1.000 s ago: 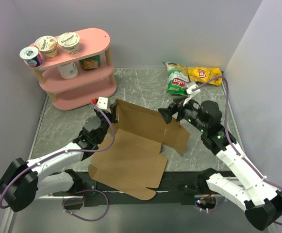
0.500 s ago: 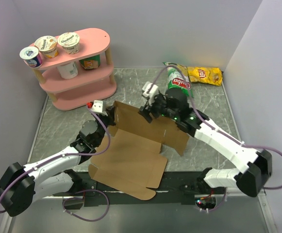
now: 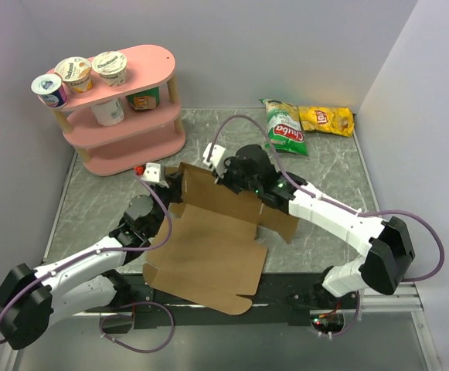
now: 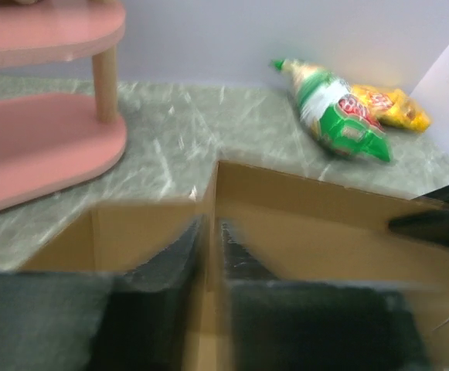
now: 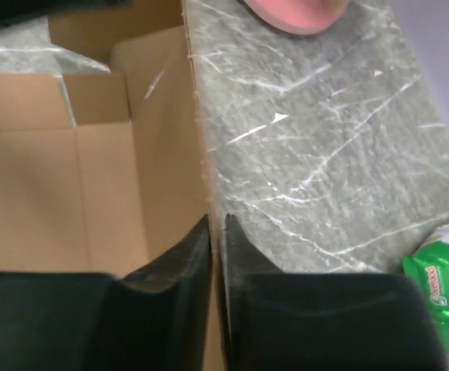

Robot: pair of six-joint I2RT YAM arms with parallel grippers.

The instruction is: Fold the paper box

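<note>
The paper box (image 3: 209, 247) is a brown die-cut cardboard sheet lying flat in front of the arms, with its back panel and left flap raised. My left gripper (image 3: 176, 182) is at the raised left corner. In the left wrist view its fingers (image 4: 170, 255) press close on either side of an upright cardboard wall (image 4: 309, 224), though that view is blurred. My right gripper (image 3: 222, 178) reaches in from the right to the back panel's top edge. In the right wrist view its jaws (image 5: 216, 224) are pinched on the thin edge of the cardboard (image 5: 54, 170).
A pink three-tier shelf (image 3: 124, 116) with yogurt cups (image 3: 73, 73) stands at the back left, close behind the box. A green chip bag (image 3: 284, 127) and a yellow one (image 3: 326, 118) lie at the back right. Walls enclose the grey marbled table (image 3: 100, 193) on three sides.
My right arm swung left from the box's right side to the back panel's top edge and its jaws closed on the cardboard. My left gripper stayed at the left corner, shifting slightly left.
</note>
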